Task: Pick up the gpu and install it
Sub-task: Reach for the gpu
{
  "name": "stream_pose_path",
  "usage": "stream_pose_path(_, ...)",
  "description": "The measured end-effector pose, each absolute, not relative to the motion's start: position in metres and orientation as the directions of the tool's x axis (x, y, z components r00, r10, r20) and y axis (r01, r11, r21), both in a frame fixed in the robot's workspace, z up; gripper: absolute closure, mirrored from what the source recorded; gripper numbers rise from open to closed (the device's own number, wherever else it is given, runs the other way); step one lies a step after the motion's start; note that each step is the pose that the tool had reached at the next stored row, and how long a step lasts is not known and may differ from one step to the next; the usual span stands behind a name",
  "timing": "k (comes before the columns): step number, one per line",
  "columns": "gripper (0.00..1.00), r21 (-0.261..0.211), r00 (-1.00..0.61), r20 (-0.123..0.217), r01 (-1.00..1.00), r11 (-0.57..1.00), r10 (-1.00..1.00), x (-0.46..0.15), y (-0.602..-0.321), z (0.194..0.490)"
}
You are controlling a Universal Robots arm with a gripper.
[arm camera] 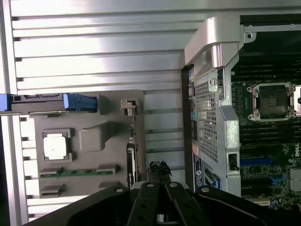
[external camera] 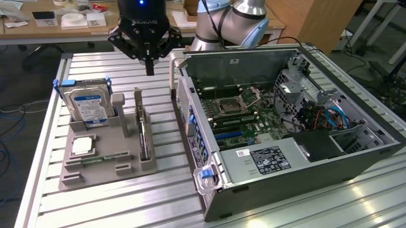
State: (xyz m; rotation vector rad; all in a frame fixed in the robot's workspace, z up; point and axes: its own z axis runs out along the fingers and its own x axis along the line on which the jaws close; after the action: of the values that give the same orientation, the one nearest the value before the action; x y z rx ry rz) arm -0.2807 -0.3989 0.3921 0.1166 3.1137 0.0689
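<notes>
Silver metal slats were seen making up the table [external camera: 127, 204] in the exterior view. Wooden desks [external camera: 114, 29] were seen behind it, and blue cables [external camera: 9, 142] lay on the floor at the exterior view's left. A grey holder [external camera: 101, 171] was set beside an open computer case [external camera: 355, 161]. The gpu [external camera: 144, 135], a thin card, was stood on its edge in a slot of the holder, between the hard drive [external camera: 87, 107] and the case. The gripper [external camera: 149, 66] was hung high above the table, well apart from the gpu, its fingers pressed together.

In the wrist view, the table [arm camera: 94, 47] slats were seen again. The gpu [arm camera: 132, 162] was seen edge-on as a thin dark strip in the holder [arm camera: 113, 141], on the side nearest the case [arm camera: 207, 108]. The gripper [arm camera: 159, 168] was seen with its fingers pressed together over the gap between holder and case.
</notes>
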Motion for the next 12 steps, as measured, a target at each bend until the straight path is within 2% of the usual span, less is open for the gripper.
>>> stream_pose_path(12,0.89,0.045,-0.999,-0.023,0.031,0.999,0.032,-0.297,-0.399,0.392)
